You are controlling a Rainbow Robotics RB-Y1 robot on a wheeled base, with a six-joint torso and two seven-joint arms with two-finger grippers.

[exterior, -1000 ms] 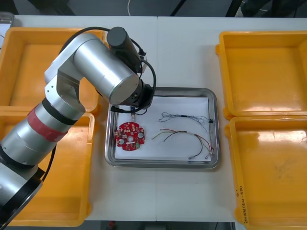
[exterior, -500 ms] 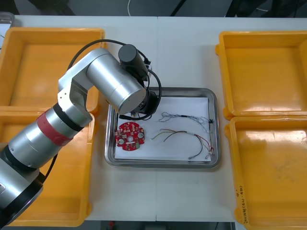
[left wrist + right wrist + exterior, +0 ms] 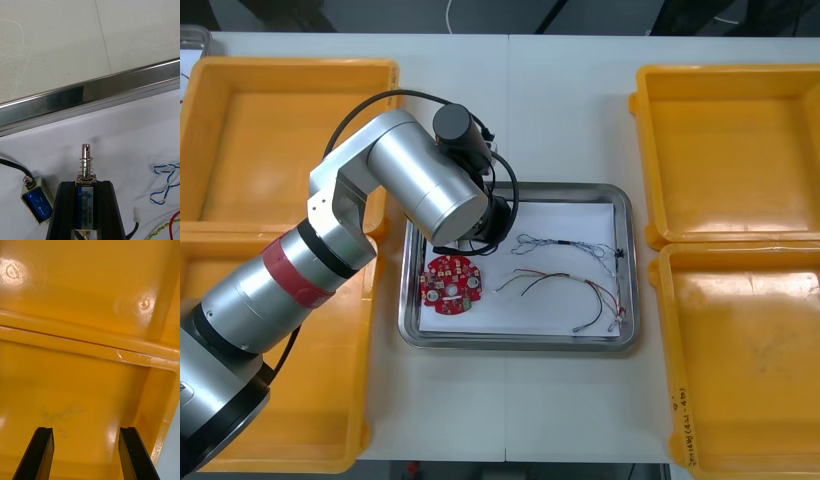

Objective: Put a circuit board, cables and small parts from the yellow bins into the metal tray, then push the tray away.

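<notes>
Gripping small metal part w/ left gripper, over metal tray (white inside), right gripper splayed over yellow bin.

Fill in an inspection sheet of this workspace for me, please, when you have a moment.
Surface: light table, carrying the bins and a metal tray that is white inside.
Job's things: circuit board in the tray's left part; a small metal part lying on the white; yellow bins, two per side.
Clutter: nothing seen.
Grippers: left gripper over the tray, shut on a second small metal part; right gripper open above one bin.
Cables: blue and white cable and red and yellow cable, both in the tray.
Surroundings: dark area beyond the table's far edge.
</notes>
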